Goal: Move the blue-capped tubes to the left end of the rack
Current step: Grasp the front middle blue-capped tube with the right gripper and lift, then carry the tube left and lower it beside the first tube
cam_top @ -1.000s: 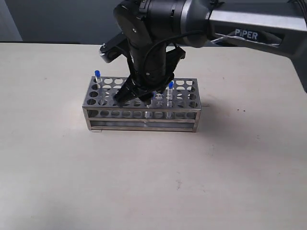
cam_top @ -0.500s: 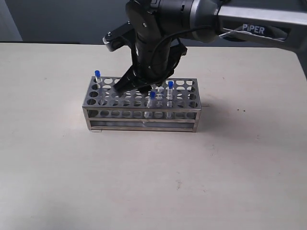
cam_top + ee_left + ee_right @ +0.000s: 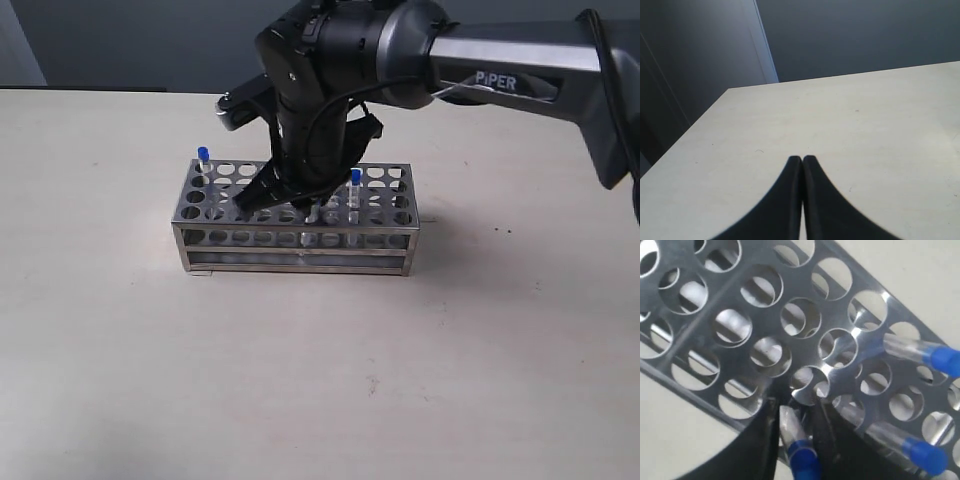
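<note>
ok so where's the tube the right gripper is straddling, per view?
Exterior: the tube is near the middle of the rack, mostly hidden under the right gripper.
Left wrist: not in it; only the table and the shut left gripper.
Right wrist: bottom centre of the picture, between the fingers, blue cap nearest the camera.
Shared landmark: the rack's holed top plate, in the exterior and right wrist views.

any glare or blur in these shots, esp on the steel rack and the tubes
Right wrist view: the rack throws bright glare off its steel plate, and the blue-capped tubes close to the lens look soft. Exterior view: even, diffuse light, only a faint shadow on the table beside the rack. Left wrist view: the shut left hand is a featureless dark silhouette against the pale table.
</note>
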Motion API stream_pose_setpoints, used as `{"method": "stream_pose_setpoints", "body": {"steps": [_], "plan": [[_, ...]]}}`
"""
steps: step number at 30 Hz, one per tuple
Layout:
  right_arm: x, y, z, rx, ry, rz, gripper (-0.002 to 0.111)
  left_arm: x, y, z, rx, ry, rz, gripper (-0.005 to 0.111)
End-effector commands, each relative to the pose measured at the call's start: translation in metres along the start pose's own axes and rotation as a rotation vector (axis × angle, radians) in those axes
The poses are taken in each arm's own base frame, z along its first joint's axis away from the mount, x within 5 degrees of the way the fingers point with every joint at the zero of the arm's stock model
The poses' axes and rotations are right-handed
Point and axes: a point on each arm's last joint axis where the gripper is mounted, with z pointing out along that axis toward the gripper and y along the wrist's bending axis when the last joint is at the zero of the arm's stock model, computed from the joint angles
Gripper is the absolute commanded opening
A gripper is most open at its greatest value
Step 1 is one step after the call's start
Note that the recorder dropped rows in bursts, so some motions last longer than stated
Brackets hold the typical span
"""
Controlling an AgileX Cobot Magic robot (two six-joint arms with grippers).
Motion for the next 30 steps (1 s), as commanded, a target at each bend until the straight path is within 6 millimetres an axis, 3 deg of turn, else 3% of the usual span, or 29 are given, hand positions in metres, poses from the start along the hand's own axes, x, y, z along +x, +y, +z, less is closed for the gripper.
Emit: {"method": "stream_pose_setpoints", "body": {"steps": [1,6,22,26,30], "plan": [[0.001,-0.004,0.004,0.025,0.011,-0.012,0.000,-0.002,0.000,0.000,-0.003,-0.010,-0.005,0.000],[0.001,-0.006,-0.007,0.027,-0.007,-0.009,0.000,-0.002,0.000,0.000,-0.003,-0.010,-0.005,0.000],[-0.006,-0.017,-0.098,-0.002,-0.305,0.019,-0.001,-0.002,0.000,0.000,-0.003,-0.010,-0.005,0.000],[-0.015,-0.010,-0.103,-0.054,-0.416,-0.004,-0.001,-0.002,0.000,0.000,-0.003,-0.010,-0.005,0.000],[-0.024,-0.001,-0.096,-0.116,-0.481,-0.061,-0.001,-0.002,0.000,0.000,-0.003,-0.010,-0.005,0.000]]}}
